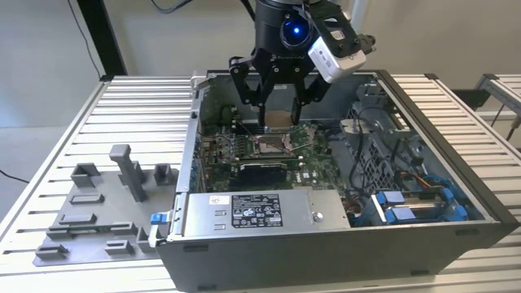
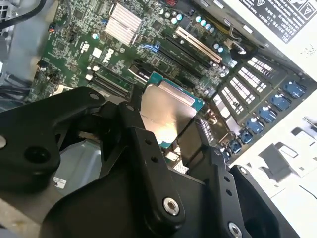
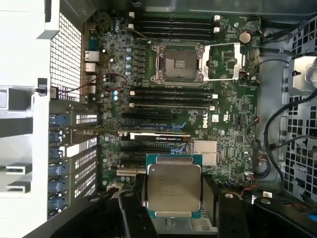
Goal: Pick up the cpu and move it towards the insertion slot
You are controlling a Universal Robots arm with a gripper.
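Slatted metal table [image 1: 138, 110] carries an opened PC case [image 1: 342, 244], motherboard [image 3: 233, 124] inside. Gripper [image 3: 173, 198] is clamped on the cpu [image 3: 173, 186], 2 fingers on opposite edges, chip hanging above the board, near the insertion slot [image 3: 178, 62] but short of it. Judgement: keep chip level, square its edges to the socket frame, travel slowly and stay clear of the raised load plate [image 3: 225, 62]

Robotics lab: open computer case [image 1: 342, 244] on slatted metal bench [image 1: 138, 116].

brushed-metal cpu [image 3: 174, 187], matt black hand [image 3: 173, 210], shiny metal insertion slot [image 3: 179, 62]
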